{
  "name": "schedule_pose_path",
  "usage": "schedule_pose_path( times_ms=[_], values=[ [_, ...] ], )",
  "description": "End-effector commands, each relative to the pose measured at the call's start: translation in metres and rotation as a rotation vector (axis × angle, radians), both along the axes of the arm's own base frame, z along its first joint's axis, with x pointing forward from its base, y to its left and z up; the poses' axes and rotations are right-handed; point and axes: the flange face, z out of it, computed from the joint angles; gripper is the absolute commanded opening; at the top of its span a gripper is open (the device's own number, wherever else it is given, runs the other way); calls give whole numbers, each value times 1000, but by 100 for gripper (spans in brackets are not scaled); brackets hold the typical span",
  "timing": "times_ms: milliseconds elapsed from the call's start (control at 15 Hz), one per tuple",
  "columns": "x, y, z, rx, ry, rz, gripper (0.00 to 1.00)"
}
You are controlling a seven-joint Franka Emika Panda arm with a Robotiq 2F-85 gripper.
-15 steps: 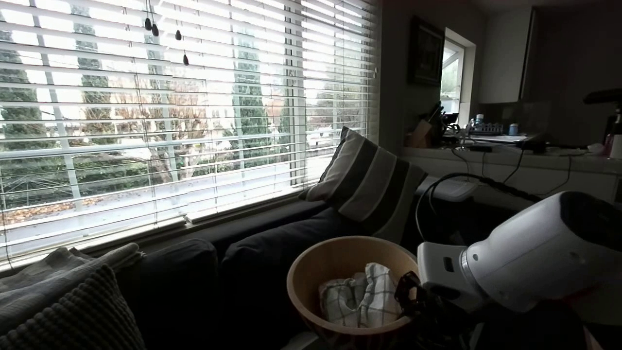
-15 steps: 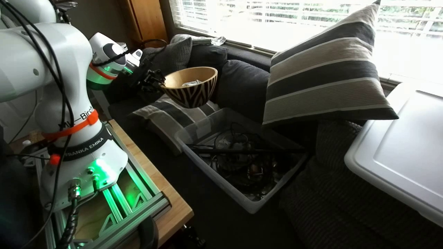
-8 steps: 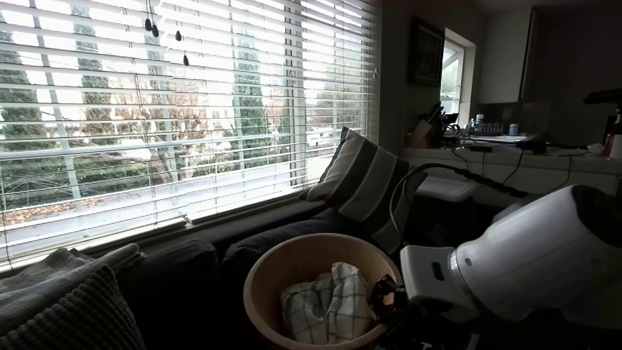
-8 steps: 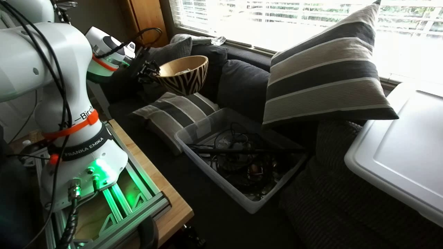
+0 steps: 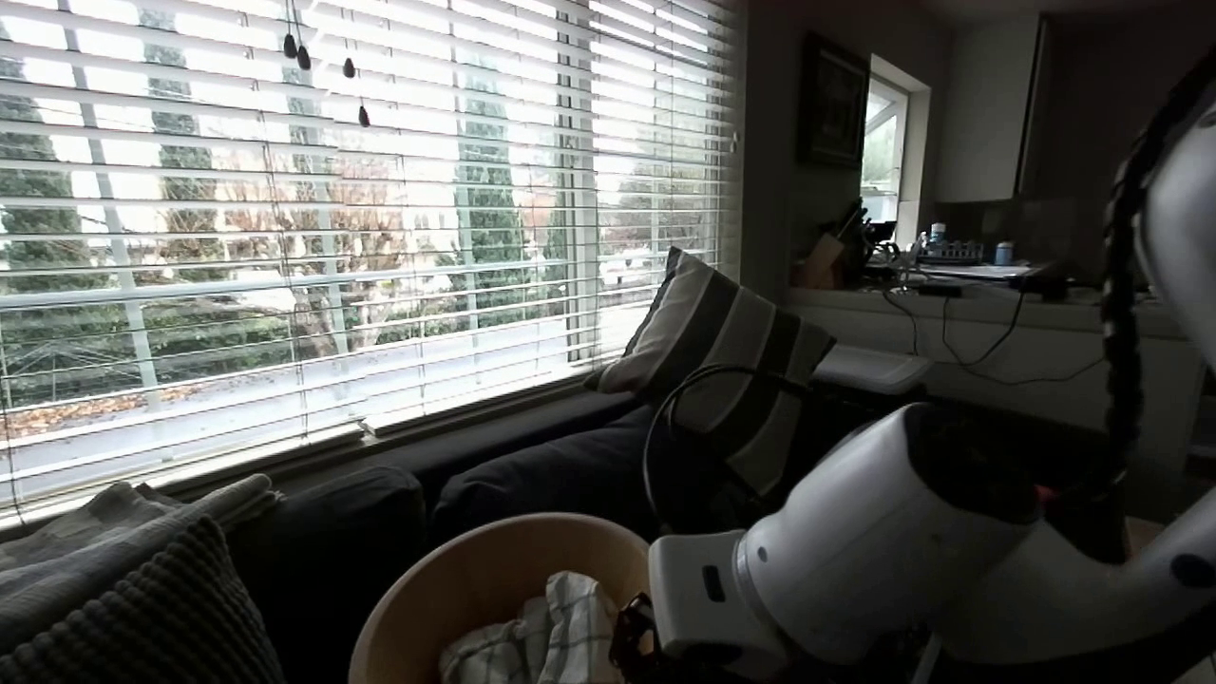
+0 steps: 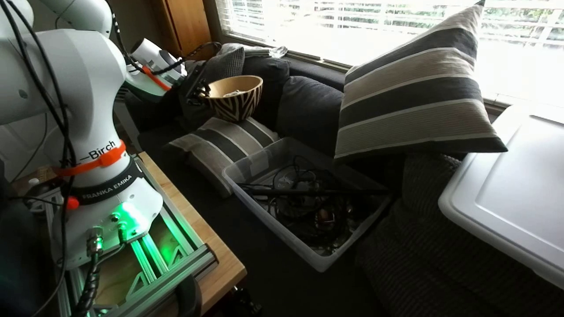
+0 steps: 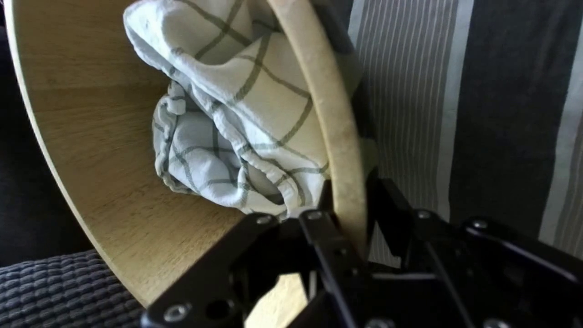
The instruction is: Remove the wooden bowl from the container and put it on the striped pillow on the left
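black metal, drawn in tight: gripper [image 7: 353, 196] closed on the rim of the wooden bowl [image 7: 100, 136], one finger on the inside and one on the outside, no slack showing. in an exterior view, tilted slightly, lower on the gripped side; within, a checked cloth [image 7: 246, 114], bunched near the inner finger. past the rim, the striped pillow [image 6: 222, 143], lying flat and probably the one meant; base of the bowl seen against its far edge, cannot tell if touching or just above. behind the bowl, a ribbed cushion [image 6: 227, 66]; further forward, the container [image 6: 321, 259], with the bowl already out. likely at the placing step, then. to do it well: hold the pinch, bring the base in over the pillow's middle, away from the ribbed cushion, and level the rim before lowering. go down slowly; expect some give in the padding and perhaps a lean. allow time to settle, check for rocking, then part the fingers only enough to free the rim and back straight out, without dragging the cloth.
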Motion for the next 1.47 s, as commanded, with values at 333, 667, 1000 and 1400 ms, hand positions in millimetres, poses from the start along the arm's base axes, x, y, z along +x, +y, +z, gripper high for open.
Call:
schedule_pose_path(
  times_ms=[333,667,1000,1400],
  values=[
    [31,26,-53,-16,45,125,7],
    [39,26,-28,-30,45,111,66],
    [29,21,47,-62,136,9,100],
    [34,-43,133,-96,284,-274,100]
  ],
)
